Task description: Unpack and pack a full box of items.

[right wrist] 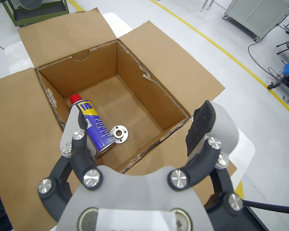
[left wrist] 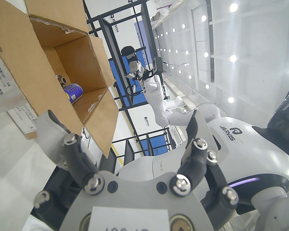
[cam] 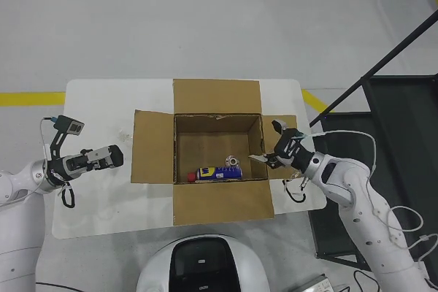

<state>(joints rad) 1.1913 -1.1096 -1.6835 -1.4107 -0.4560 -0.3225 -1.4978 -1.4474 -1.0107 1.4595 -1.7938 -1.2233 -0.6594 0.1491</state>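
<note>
An open cardboard box stands in the middle of the white table, all flaps folded out. On its floor lie a blue spray can with a red cap and a small metal flange. My right gripper hangs open over the box's right rim, holding nothing. In the right wrist view the gripper looks down at the can and the flange. My left gripper is open and empty, left of the box over the table. Its wrist view shows the gripper, the box and the can.
A black metal rack stands close to the table's right edge, beside my right arm. Bare table lies left of the box and along its far side. A yellow floor line runs behind the table.
</note>
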